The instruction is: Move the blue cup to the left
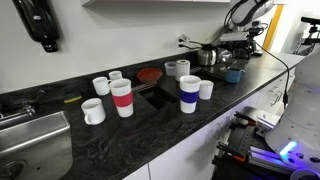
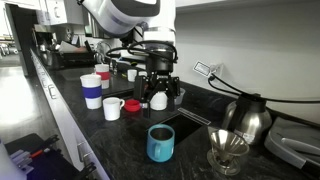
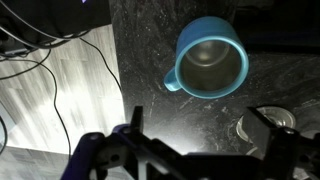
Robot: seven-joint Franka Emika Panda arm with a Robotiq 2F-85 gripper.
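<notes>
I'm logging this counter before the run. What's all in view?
Blue cup: one, teal, front of the counter.
Red-band cup: one, white, mid-counter.
Blue-band cup: one, white, mid-counter.
White mugs: at least four, small, around the banded cups.
Red disc: one, behind the banded cups.
Kettle: one, metal, near the blue cup.
Dripper: one, silver metal, beside the blue cup.
Sink: one, metal, counter end.
Counter: one, dark speckled.
Arm: one, white, over the counter.
Pincer: one, black, open, above the counter by the blue cup.
</notes>
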